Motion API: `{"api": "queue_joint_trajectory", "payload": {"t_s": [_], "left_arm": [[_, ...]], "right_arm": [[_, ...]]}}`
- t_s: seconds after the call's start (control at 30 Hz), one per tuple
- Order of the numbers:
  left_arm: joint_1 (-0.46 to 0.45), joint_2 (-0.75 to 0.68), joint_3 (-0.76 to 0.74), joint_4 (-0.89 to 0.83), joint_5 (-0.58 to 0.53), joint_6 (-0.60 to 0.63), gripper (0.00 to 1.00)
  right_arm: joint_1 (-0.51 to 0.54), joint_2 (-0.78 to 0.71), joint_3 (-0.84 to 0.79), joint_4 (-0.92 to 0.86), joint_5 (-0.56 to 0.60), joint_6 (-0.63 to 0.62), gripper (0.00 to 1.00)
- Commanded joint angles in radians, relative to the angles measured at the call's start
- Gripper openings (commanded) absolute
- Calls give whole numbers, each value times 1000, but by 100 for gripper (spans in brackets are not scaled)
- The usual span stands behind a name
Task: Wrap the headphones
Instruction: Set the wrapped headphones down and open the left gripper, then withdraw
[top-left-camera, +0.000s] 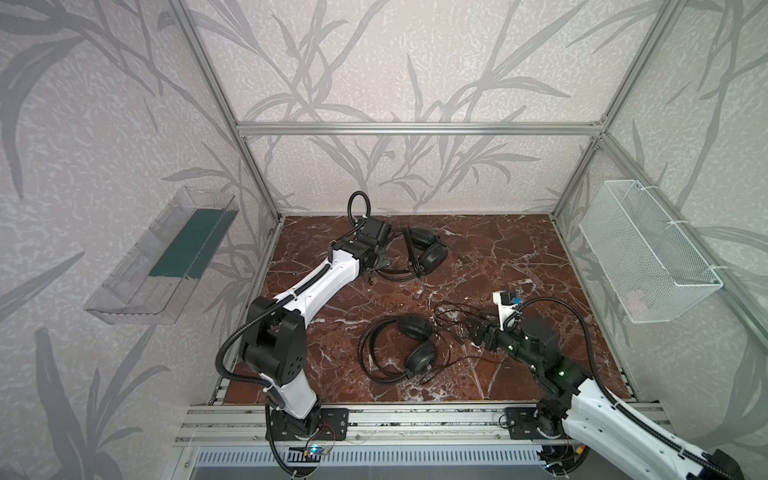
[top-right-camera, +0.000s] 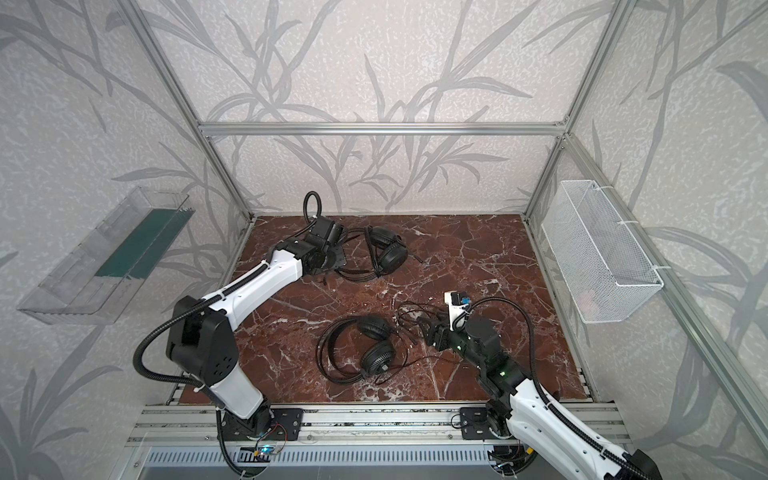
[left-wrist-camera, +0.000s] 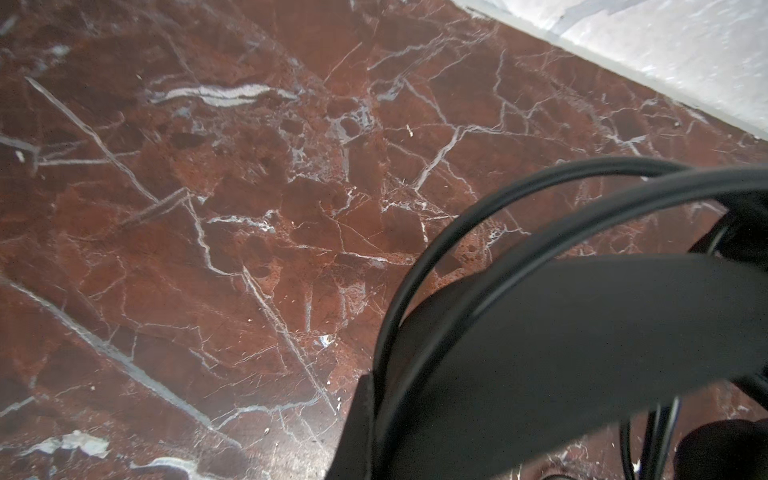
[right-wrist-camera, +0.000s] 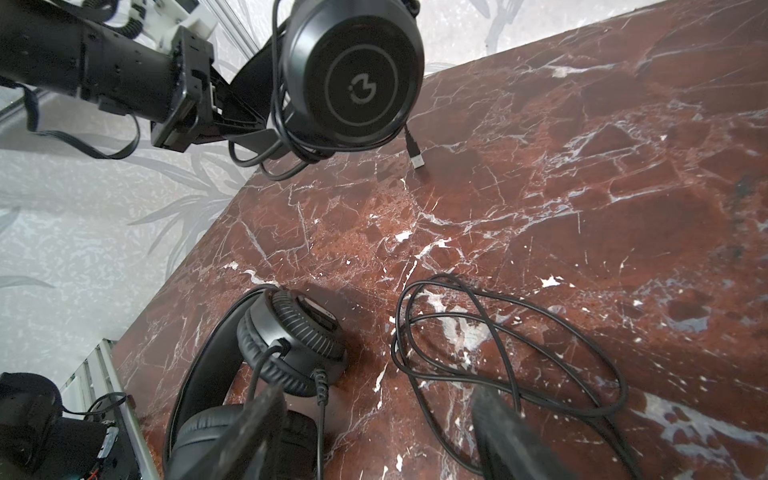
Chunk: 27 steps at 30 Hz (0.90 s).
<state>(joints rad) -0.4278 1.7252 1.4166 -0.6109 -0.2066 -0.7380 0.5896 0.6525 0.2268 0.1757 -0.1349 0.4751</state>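
Of two black headphones, only the near ones lie on the red marble table (top-left-camera: 519, 257). The far headphones (top-left-camera: 432, 255) (top-right-camera: 392, 255) (right-wrist-camera: 353, 75) are held up near the back wall with their cable wound round the earcups. My left gripper (top-left-camera: 380, 264) (top-right-camera: 338, 259) (left-wrist-camera: 374, 415) is shut on their headband (left-wrist-camera: 582, 353). The near headphones (top-left-camera: 419, 357) (top-right-camera: 376, 357) (right-wrist-camera: 291, 340) rest flat at centre front. Their loose cable (top-left-camera: 453, 316) (right-wrist-camera: 498, 340) sprawls in loops to the right. My right gripper (top-left-camera: 473, 328) (top-right-camera: 428, 328) (right-wrist-camera: 380, 415) hangs open just over those loops, holding nothing.
The far headphones' USB plug (top-left-camera: 463, 257) (right-wrist-camera: 417, 158) dangles above the marble. On the left wall is a clear plastic shelf (top-left-camera: 166, 257). A white mesh basket (top-left-camera: 648, 253) is fixed to the right wall. An aluminium rail (top-left-camera: 415, 415) bounds the front edge.
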Motion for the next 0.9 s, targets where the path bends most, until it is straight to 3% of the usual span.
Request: {"api": "queue_joint_trajectory", "payload": {"t_s": [0.0,0.43,0.87], "left_arm": [[25,41,43,96,52,-75,0],[114,335,276,63,100,-76,0],[157,463,423,-18,89,-49,0]], "right_arm": [[16,22,-9,37,17,-19,72],[55,113,-5,92,32,-39,72],[84,224,14,152,32,-57,72]]}}
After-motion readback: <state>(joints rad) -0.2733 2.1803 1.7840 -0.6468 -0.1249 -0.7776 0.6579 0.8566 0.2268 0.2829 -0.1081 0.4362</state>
